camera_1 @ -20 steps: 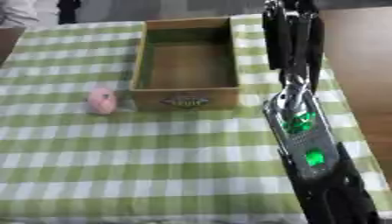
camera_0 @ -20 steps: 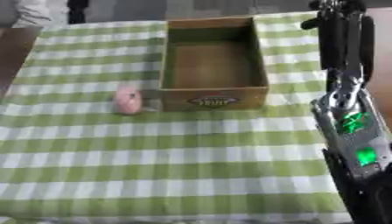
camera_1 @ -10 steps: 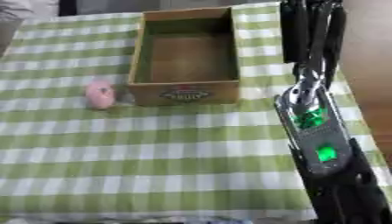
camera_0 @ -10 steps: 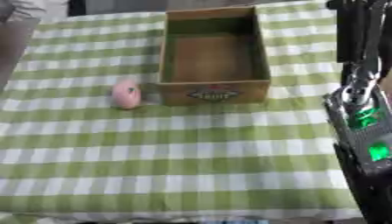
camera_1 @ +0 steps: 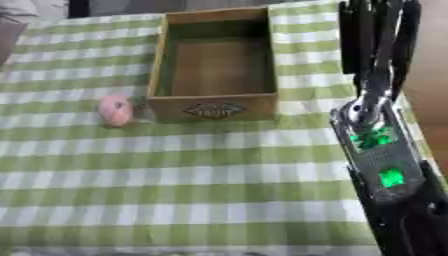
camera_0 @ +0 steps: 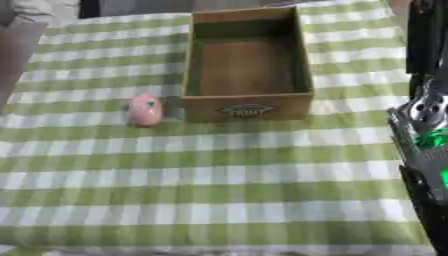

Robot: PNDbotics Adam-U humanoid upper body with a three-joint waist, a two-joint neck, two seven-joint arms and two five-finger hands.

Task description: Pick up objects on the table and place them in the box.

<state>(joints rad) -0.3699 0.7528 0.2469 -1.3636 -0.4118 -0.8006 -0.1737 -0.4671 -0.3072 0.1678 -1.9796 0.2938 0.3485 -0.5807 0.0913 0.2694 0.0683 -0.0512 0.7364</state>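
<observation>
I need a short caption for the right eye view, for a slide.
Empty wooden box on a green checked tablecloth, pink object beside it, right arm raised.

Green-and-white checked tablecloth (camera_0: 219,180) covers a brown table (camera_1: 429,100).

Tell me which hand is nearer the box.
Right, as far as the views show. The right hand is raised to the right of the box, apart from it. The left hand is not in view, so it cannot be compared.
</observation>
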